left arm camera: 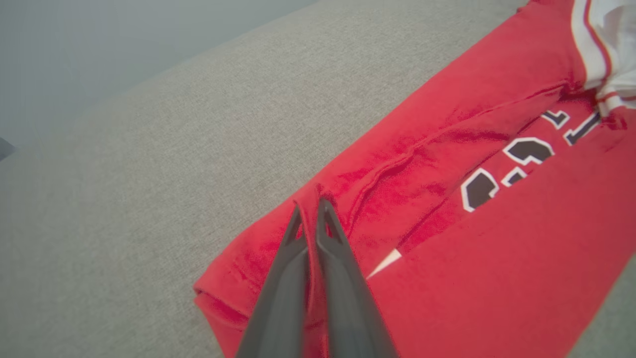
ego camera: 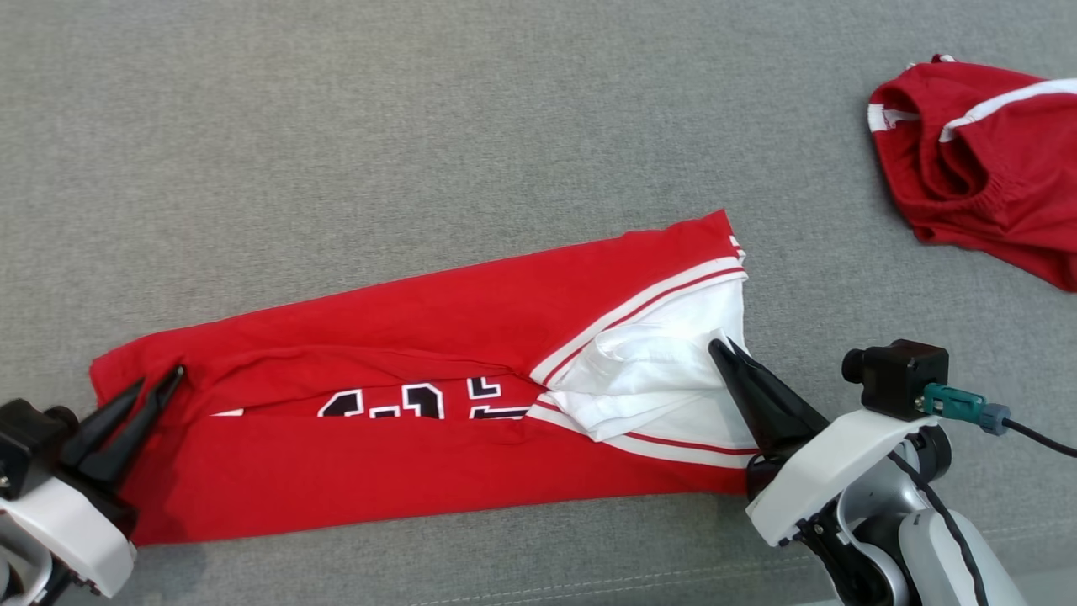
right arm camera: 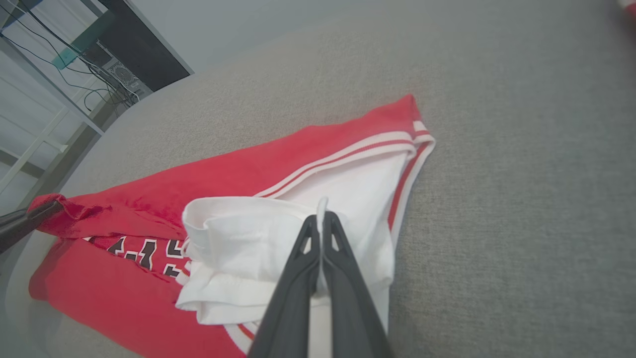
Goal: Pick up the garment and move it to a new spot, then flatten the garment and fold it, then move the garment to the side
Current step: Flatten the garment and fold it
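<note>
A red garment [ego camera: 437, 337] with white sleeve parts, red-white stripes and black-and-white lettering lies as a long folded strip across the grey surface. My left gripper [ego camera: 164, 380] is shut on a pinch of red fabric at the strip's left end; in the left wrist view a ridge of the garment [left arm camera: 447, 238] runs between the left gripper [left arm camera: 309, 206] fingers. My right gripper [ego camera: 725, 347] is shut on the white fabric at the right end. The right wrist view shows a thin white fold of the garment [right arm camera: 278, 169] pinched in the right gripper [right arm camera: 322, 221].
A second red garment [ego camera: 980, 160] with white stripes lies crumpled at the far right. The grey fabric surface [ego camera: 421, 126] stretches wide behind the strip. In the right wrist view a shelf with cables [right arm camera: 74, 54] stands beyond the surface's far left edge.
</note>
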Robot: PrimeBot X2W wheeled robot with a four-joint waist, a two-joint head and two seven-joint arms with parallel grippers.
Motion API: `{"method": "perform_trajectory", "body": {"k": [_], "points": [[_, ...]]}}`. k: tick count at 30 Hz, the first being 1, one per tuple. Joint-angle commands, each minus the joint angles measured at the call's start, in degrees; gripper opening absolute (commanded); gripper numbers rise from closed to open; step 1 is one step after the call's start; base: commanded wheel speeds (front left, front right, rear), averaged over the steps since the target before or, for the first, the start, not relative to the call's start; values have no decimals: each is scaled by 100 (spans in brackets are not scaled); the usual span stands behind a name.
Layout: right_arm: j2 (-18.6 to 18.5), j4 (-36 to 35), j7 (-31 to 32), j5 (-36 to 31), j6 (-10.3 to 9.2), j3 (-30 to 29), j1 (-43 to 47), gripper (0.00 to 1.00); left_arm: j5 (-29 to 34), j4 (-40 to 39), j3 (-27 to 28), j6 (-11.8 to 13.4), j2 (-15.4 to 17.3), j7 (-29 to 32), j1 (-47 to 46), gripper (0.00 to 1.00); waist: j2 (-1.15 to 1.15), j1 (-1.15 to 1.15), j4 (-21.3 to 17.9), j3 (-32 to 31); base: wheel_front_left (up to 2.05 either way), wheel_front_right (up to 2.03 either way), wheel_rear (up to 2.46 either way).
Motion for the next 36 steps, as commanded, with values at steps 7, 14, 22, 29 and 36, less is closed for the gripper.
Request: {"method": "perform_trajectory", "body": {"k": [7, 14, 22, 29, 36], "points": [[27, 19, 16, 44, -1, 29, -113, 0, -91, 115, 179, 3, 107, -34, 76, 0, 0, 0, 209, -176, 0, 0, 0], [27, 152, 49, 142, -1, 40, -152, 0, -139, 355, 31, 3, 96, -34, 124, 95, 0, 0, 295, -289, 0, 0, 0], [27, 281, -6, 221, -1, -101, -84, 28, -220, 690, -109, 3, 30, -34, 329, 100, 0, 0, 347, -498, 0, 0, 0], [27, 344, -22, 235, -1, -280, 3, 36, -420, 778, 514, 3, -412, -34, 698, 100, 0, 0, 394, -829, 0, 0, 0], [-13, 427, -125, 199, -1, -262, 33, 48, -442, 758, 942, 3, -928, -34, 917, 100, 0, 0, 361, -1197, 0, 0, 0]]}}
